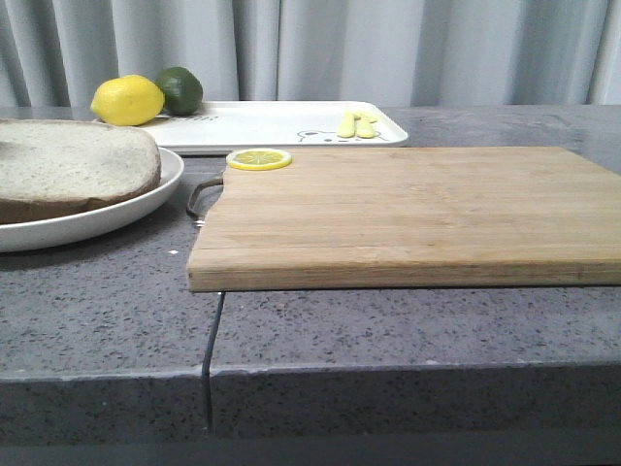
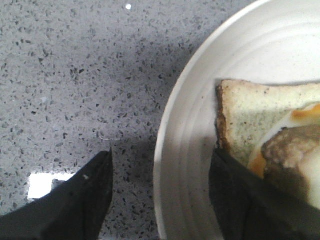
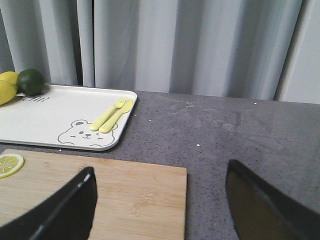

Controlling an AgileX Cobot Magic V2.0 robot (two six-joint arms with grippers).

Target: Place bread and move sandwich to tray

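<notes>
The sandwich (image 1: 78,165) lies on the round white plate (image 1: 116,218) at the left. From the front only its pale speckled, brown-crusted top slice shows. In the left wrist view a slice (image 2: 245,115) carries white egg with orange yolk, and a blurred tan lump lies over the egg. I cannot tell whether that lump is the bread. My left gripper (image 2: 162,155) is open astride the plate's rim (image 2: 190,125), one finger over the counter, the other beside the sandwich. The tray (image 1: 291,121) lies at the back. My right gripper (image 3: 161,170) hangs open and empty, facing the tray (image 3: 60,110).
A wooden cutting board (image 1: 408,204) fills the middle of the grey counter, with a lemon slice (image 1: 259,158) at its far left corner. The tray holds a lemon (image 1: 127,100), an avocado (image 1: 181,89) and a yellow fork and spoon (image 1: 357,124). Curtains hang behind.
</notes>
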